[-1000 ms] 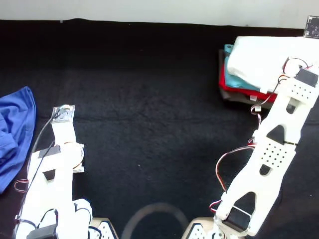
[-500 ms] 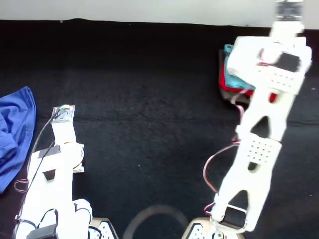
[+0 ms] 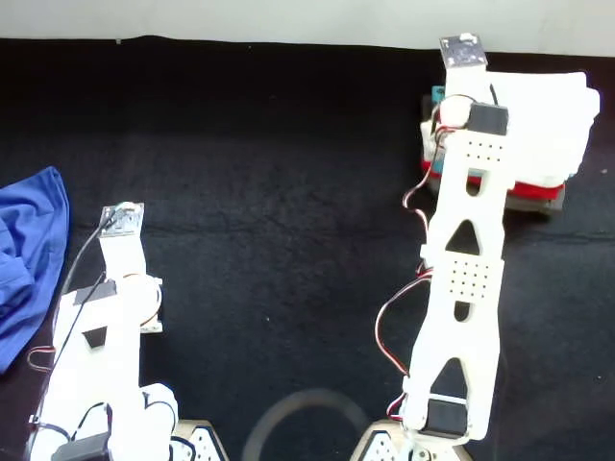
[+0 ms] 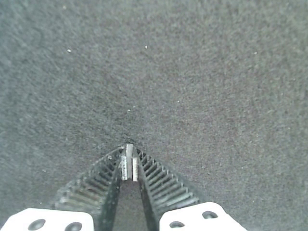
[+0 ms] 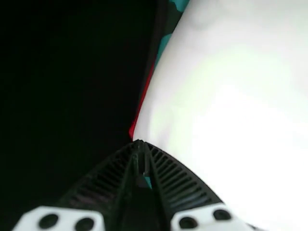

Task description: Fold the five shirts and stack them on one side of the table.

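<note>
- left pincer (image 4: 128, 166): fingers pressed together with nothing between them, tip just above the bare black table cover (image 4: 202, 72)
- left arm (image 3: 101, 327): lower left of the high view, pointing up the frame, parked over open cover
- blue shirt (image 3: 29, 254): at the left edge of the high view, just beside the left arm; crumpled, not folded, partly cut off by the frame edge
- right pincer (image 5: 139, 161): fingers together, tip right at the edge of the white shirt (image 5: 231, 96); can't tell whether any fabric is pinched
- right arm (image 3: 461, 279): runs from bottom centre-right straight up to the upper right of the high view, with its far end over the left part of the stack (image 3: 543, 154)
- stack: upper right of the high view, near the far edge of the cover
- stack layers: white shirt folded on top; teal shirt (image 3: 437, 96) edge showing below it on the left; red shirt (image 3: 533, 192) edge showing along the near side
- stack and blue shirt are well apart, at opposite sides of the frame
</note>
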Controlling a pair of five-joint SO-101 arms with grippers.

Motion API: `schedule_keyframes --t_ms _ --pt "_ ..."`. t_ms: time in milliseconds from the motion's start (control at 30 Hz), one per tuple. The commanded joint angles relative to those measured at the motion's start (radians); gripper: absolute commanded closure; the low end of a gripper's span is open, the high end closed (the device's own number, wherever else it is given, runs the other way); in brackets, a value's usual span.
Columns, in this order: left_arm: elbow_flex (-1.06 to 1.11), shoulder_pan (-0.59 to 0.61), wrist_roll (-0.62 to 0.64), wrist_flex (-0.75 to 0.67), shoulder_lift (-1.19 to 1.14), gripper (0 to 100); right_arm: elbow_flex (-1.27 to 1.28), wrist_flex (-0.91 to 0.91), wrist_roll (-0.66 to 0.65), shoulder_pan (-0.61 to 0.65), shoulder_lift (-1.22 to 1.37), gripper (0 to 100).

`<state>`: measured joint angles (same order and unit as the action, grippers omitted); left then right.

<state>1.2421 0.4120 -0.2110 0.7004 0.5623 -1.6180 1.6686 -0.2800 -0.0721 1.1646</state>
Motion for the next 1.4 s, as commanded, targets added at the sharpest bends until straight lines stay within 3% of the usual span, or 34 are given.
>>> schedule_keyframes --t_ms 0,367,567,933,1033,1367 --pt "0.002 0.007 -0.003 -0.025 0.015 99 -0.114 0.097 -0.041 -0.018 -0.018 99.2" --pt "0.002 0.008 -0.003 -0.026 0.015 99 -0.143 0.097 -0.078 -0.059 -0.217 99.2" --pt "0.002 0.008 -0.003 -0.028 0.015 99 -0.140 0.099 0.084 -0.048 -0.490 99.2" --pt "0.002 0.008 -0.003 -0.028 0.015 99 -0.093 0.099 0.092 -0.015 -0.957 99.2" --pt "0.002 0.008 -0.003 -0.028 0.015 99 0.145 0.101 0.094 0.027 -1.116 99.2" --pt "0.002 0.008 -0.003 -0.028 0.015 99 1.438 0.056 0.095 0.220 -1.821 99.2"
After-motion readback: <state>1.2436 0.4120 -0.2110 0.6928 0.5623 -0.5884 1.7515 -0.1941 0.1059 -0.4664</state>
